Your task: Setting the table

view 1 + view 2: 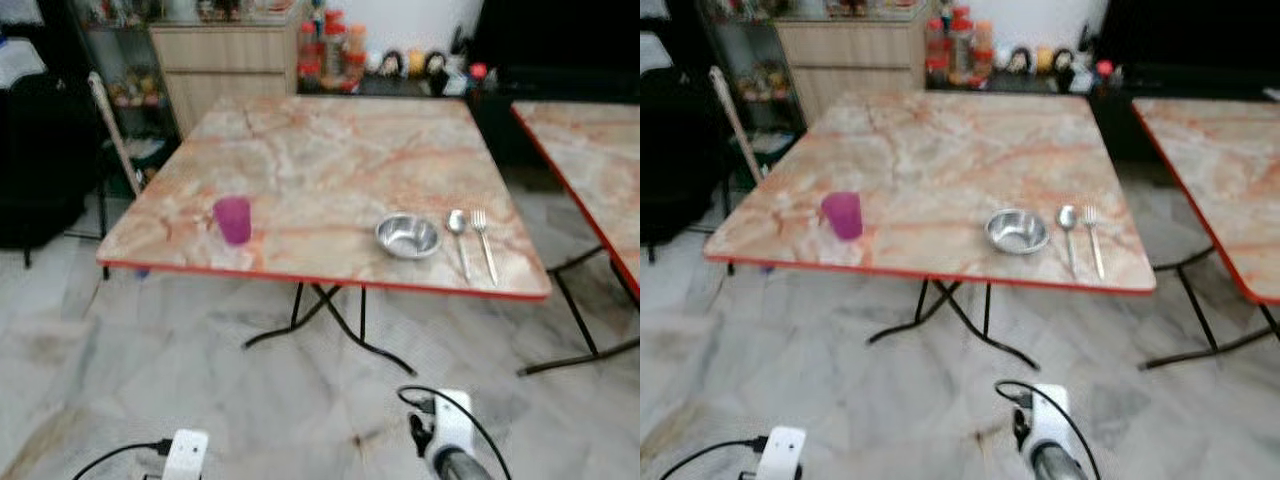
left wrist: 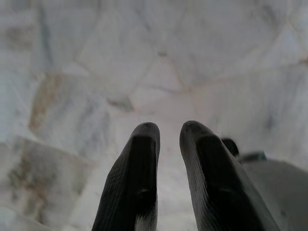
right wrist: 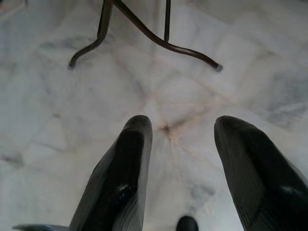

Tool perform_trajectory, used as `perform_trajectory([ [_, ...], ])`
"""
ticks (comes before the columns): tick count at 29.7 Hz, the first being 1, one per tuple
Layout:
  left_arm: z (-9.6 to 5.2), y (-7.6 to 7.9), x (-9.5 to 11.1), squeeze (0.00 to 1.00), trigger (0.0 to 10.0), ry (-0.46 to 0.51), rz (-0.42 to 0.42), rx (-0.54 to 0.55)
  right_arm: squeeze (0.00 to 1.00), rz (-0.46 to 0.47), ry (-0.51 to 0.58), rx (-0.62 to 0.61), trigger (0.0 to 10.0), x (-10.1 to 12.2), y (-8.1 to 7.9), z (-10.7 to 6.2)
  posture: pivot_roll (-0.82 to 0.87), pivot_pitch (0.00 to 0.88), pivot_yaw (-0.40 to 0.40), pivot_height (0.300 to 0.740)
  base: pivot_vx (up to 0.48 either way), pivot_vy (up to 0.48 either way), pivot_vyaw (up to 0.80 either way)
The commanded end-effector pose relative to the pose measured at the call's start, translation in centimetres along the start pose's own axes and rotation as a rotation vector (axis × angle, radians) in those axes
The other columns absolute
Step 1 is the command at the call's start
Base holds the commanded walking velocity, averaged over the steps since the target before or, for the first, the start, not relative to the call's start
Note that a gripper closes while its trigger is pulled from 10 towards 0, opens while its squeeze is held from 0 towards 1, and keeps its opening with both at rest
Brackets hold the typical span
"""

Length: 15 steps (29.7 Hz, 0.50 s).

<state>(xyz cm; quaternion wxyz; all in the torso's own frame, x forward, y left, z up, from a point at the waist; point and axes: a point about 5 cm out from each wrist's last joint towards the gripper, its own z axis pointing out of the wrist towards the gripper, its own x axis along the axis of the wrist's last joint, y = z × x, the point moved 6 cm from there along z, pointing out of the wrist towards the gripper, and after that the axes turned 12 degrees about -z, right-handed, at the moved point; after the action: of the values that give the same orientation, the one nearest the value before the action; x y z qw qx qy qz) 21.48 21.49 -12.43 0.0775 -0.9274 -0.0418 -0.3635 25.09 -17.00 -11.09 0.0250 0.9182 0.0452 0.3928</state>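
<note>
Tableware sits along the near edge of the marble-patterned table in the left eye view: a steel bowl, then a spoon and a fork just beside it, their long axes running away from the robot, handles toward the edge. A translucent purple cup stands upright well apart, toward the left corner. Both arms hang low, and the right one is nearer the bowl and cutlery.

From the right eye, the same row reads bowl, spoon, fork, with the table ahead of and above both wrists.

Along the left wrist, the left gripper points at pale floor tiles, fingers nearly together, grasping nothing.

Along the right wrist, the right gripper is spread wide and empty above the floor, the table's black legs beyond it.
</note>
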Motion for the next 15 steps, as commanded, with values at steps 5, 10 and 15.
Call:
perform_trajectory([
  [5,-0.02,0.46,-0.14,0.00,10.0,-0.006,-0.003,-0.009,0.00,0.002,0.002,-0.026,10.0,-0.02,1.03,-0.06,0.07,0.000,0.023,0.740,0.269,0.000,0.00],
  [10,-0.04,0.39,-0.22,0.00,10.0,-0.009,-0.002,-0.008,0.00,0.052,-0.004,-0.027,10.0,-0.19,1.00,-0.08,0.07,0.000,0.026,0.740,0.274,0.000,-0.32],
  [15,-0.04,0.41,-0.23,0.00,10.0,-0.009,-0.001,-0.009,0.00,0.038,0.004,-0.017,10.0,-0.10,0.86,-0.09,0.07,0.000,0.026,0.740,0.277,0.000,-0.48],
])
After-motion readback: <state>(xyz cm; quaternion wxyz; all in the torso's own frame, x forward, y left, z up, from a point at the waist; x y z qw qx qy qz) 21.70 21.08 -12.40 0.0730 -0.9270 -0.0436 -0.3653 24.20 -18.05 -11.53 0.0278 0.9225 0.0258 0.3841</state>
